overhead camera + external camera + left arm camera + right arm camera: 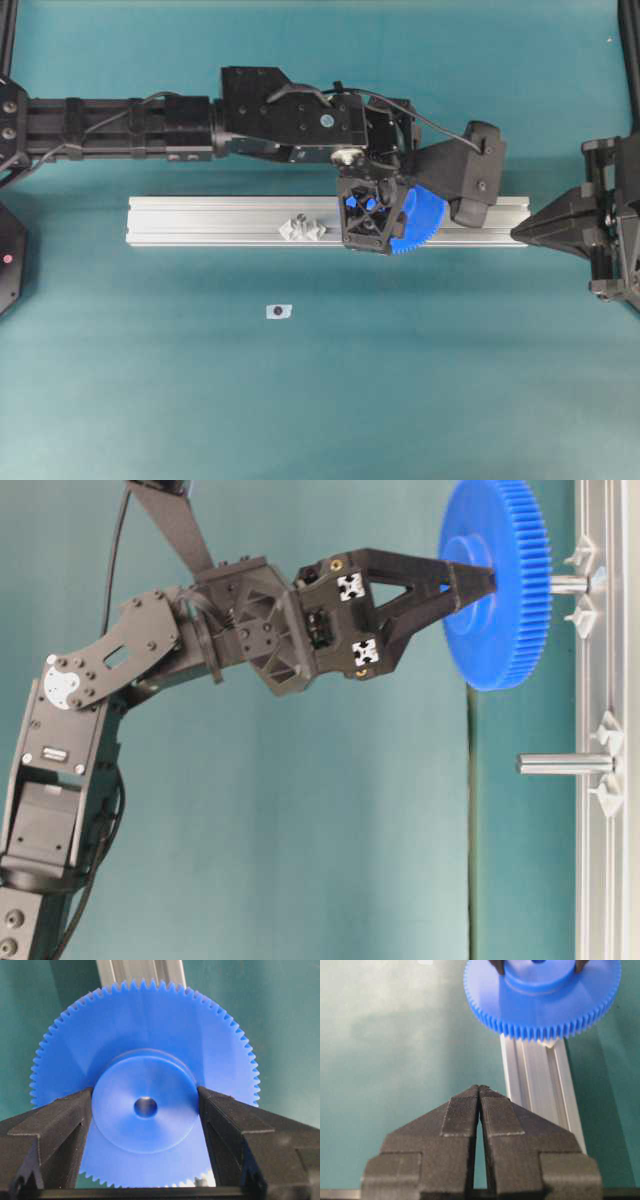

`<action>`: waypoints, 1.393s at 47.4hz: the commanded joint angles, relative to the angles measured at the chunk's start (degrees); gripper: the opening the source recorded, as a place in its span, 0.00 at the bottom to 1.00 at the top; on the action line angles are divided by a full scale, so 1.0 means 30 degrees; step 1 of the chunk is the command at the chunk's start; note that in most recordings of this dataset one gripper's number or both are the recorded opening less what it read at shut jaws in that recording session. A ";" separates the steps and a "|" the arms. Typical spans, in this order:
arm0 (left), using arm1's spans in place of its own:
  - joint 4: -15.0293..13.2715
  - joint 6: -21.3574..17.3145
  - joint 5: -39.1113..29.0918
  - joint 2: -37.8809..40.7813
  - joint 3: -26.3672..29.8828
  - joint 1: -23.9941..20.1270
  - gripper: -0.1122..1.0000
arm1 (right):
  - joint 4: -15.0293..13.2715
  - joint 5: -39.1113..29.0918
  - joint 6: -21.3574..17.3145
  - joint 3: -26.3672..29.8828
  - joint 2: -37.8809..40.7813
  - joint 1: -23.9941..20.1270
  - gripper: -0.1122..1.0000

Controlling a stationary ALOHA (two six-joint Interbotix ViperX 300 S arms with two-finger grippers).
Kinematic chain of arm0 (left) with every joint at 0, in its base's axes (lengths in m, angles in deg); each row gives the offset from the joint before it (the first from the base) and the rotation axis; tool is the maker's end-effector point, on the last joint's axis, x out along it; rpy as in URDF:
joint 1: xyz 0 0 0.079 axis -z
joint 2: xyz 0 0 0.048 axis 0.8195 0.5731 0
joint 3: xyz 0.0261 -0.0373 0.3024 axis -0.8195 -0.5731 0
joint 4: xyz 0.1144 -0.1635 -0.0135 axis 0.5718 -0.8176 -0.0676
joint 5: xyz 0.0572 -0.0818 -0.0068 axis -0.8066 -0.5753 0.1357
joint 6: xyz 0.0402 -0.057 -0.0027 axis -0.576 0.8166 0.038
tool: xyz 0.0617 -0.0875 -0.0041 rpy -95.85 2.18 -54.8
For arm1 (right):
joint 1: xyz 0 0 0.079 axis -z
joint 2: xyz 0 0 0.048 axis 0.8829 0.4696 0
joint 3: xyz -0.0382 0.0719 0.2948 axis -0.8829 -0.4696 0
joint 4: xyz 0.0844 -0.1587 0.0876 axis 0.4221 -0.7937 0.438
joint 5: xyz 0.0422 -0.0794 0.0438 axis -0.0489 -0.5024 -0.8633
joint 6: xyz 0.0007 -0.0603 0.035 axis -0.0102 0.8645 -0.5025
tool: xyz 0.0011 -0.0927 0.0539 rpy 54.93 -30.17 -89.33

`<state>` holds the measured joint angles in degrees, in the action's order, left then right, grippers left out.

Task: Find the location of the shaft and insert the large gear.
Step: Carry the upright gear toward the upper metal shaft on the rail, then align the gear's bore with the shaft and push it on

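Note:
The large gear [425, 222] [500, 630] is a bright blue toothed disc with a raised hub. My left gripper [370, 215] [478, 588] [145, 1091] is shut on that hub, one finger [60, 1125] on each side. It holds the gear [150, 1040] flat-on over the aluminium rail. The shaft [568, 583], a thin grey pin between clear brackets, runs from the rail into the gear's back; its tip is hidden. A grey glint shows inside the centre hole [145, 1107]. My right gripper [516, 233] [479, 1087] is shut on nothing at the rail's right end, facing the gear [540, 1000].
The aluminium rail [200, 220] [600, 880] [540, 1085] lies across the teal table. A second grey pin [560, 764] with clear brackets [303, 229] stands free further left on it. A small white tag [279, 311] lies on the table in front of the rail.

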<state>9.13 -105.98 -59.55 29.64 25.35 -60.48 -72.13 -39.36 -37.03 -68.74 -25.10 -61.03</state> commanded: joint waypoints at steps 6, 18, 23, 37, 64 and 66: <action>0.0088 -0.0088 0.0029 -0.0322 0.0908 -0.0176 0.74 | 0.0000 0.0088 -0.0176 0.0176 0.0059 0.0029 0.14; 0.0088 -0.0117 0.0029 -0.0264 0.0908 -0.0293 0.74 | 0.0000 0.0088 -0.0176 0.0146 0.0029 0.0029 0.14; 0.0088 -0.0117 0.0029 -0.0176 0.0908 -0.0322 0.74 | 0.0000 0.0117 -0.0176 0.0117 0.0029 0.0029 0.14; 0.0088 -0.0117 0.0029 0.0205 0.0908 -0.0498 0.74 | 0.0000 0.0088 -0.0176 0.0117 0.0029 0.0029 0.14; 0.0088 -0.0146 -0.0498 0.0059 0.0732 -0.1172 0.74 | 0.0000 0.0088 -0.0205 0.0117 -0.0029 0.0029 0.14; 0.0088 -0.0146 -0.0527 0.0029 0.0703 -0.1172 0.74 | 0.0000 0.0088 -0.0205 0.0117 -0.0029 0.0029 0.14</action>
<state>9.05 -106.24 -61.04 31.31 26.84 -62.77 -72.13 -39.36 -37.03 -68.92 -25.37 -61.03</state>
